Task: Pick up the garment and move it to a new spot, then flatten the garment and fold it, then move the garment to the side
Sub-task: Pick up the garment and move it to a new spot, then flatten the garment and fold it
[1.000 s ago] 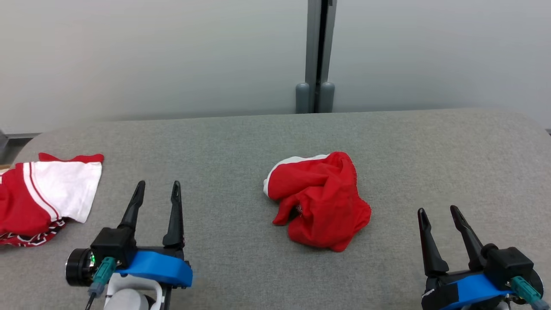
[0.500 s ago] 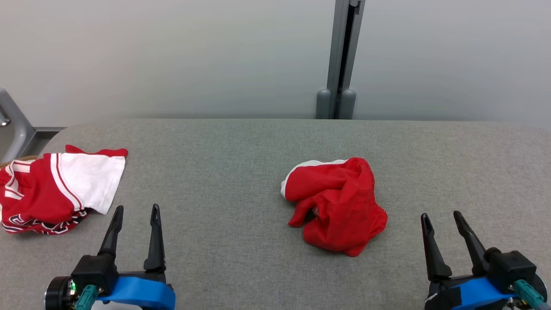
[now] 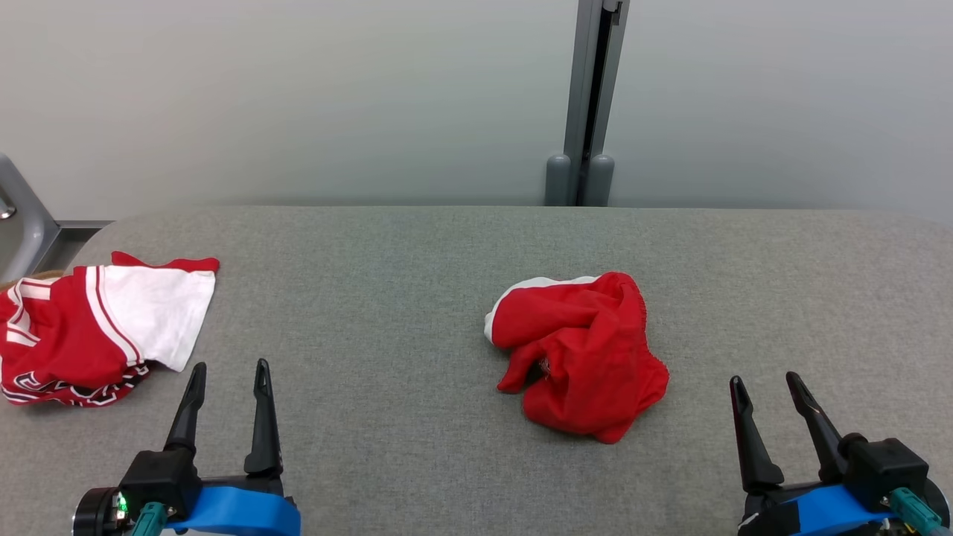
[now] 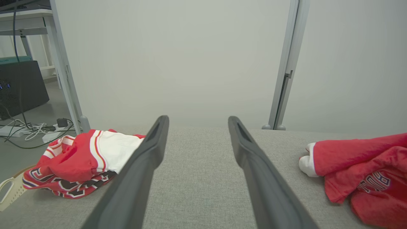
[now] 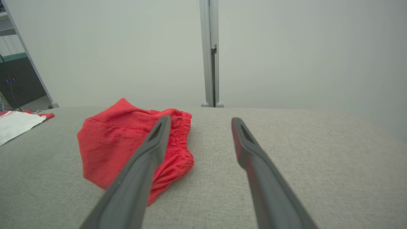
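The red garment [image 3: 584, 357] lies crumpled in a loose heap on the grey tabletop [image 3: 387, 298]. It sits ahead of the right end effector [image 3: 764, 378] and off to that end effector's left, near it but apart. From the left end effector [image 3: 229, 366] it lies well to the right. Both end effectors are released, their two long dark fingers spread with bare tabletop between them and nothing held.

The head view gives the layout. The heap is rounded and lumpy with a white band along its far left edge. A second garment [image 3: 97, 327], red with a white panel and thin stripes, lies ahead and to the left of the left end effector.

The left wrist view adds detail. There is printed lettering [image 4: 378, 183] on the soft red knit, and the white band reads as a thick rolled cuff [image 4: 308, 162]. The second garment carries a black-and-white patterned trim [image 4: 73, 186]. Past the tabletop's edge are a tangle of cables [image 4: 31, 130] on the floor and a dark cabinet [image 4: 19, 86].

The right wrist view shows the heap's other side. A gathered, elasticated hem [image 5: 184, 127] runs along a matte, slightly fuzzy cloth, and the end effector's left finger crosses in front of it. The tabletop has a coarse woven covering with a rounded edge. Behind it stands a smooth pale wall with a slim grey metal post [image 5: 210, 51].
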